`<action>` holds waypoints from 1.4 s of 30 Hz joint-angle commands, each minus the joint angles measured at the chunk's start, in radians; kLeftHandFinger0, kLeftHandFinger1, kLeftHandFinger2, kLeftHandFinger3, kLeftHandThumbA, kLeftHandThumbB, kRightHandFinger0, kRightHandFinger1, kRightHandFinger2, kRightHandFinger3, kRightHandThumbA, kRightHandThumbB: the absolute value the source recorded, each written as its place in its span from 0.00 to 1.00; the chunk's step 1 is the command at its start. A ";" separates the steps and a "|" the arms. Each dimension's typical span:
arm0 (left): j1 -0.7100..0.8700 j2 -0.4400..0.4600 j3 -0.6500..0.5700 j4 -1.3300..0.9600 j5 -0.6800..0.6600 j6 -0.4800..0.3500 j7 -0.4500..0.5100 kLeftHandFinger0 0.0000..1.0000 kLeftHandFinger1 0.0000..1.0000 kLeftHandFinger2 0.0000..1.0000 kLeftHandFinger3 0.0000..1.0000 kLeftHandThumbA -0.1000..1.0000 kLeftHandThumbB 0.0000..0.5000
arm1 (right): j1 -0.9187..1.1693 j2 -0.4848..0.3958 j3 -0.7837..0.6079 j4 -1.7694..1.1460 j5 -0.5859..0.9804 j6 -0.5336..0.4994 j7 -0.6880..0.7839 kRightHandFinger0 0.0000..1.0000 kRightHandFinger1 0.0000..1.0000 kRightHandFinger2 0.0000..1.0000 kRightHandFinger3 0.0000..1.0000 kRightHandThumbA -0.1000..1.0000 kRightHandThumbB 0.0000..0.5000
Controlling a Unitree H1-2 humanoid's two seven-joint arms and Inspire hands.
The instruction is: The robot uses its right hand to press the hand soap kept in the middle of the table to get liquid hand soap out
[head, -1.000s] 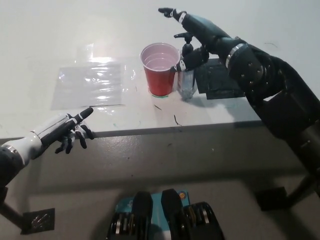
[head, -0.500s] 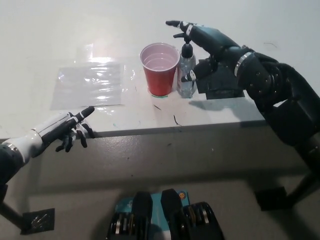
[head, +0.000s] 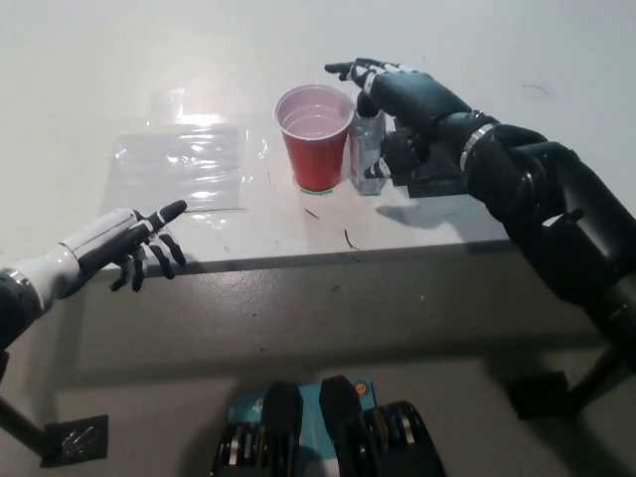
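One soap bottle (head: pixel 370 159), upper centre beside red cup (head: pixel 316 134): black right hand (head: pixel 402 94), fingers spread, covers its pump, pressing step under way, next a firm downward push; white left hand (head: pixel 124 243) rests lower left, fingers apart.

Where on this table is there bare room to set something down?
Bare: the far tabletop beyond the clear plastic sheet, and the front strip left of the red plastic cup. Crowded: cup, clear soap bottle, black right hand and black mat.

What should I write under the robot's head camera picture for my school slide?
Black right hand presses down on the soap bottle beside a red cup; white left hand rests at the table edge.
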 commanded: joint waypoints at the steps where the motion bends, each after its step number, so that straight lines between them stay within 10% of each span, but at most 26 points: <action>1: -0.046 0.038 -0.001 -0.023 0.011 -0.004 -0.025 0.10 0.19 0.38 0.64 1.00 0.33 | 0.007 -0.024 0.060 0.023 -0.121 -0.050 -0.007 1.00 1.00 1.00 1.00 1.00 0.89; 19: -0.077 0.051 -0.008 -0.033 0.023 -0.009 -0.044 0.11 0.18 0.37 0.59 1.00 0.38 | -0.009 -0.119 0.247 -0.001 -0.433 -0.032 -0.009 1.00 1.00 1.00 1.00 1.00 0.96; 42: -0.122 0.052 -0.011 -0.023 0.028 -0.022 -0.073 0.12 0.18 0.35 0.59 1.00 0.37 | 0.111 0.022 0.037 0.080 -0.280 -0.051 -0.037 1.00 1.00 1.00 1.00 1.00 0.96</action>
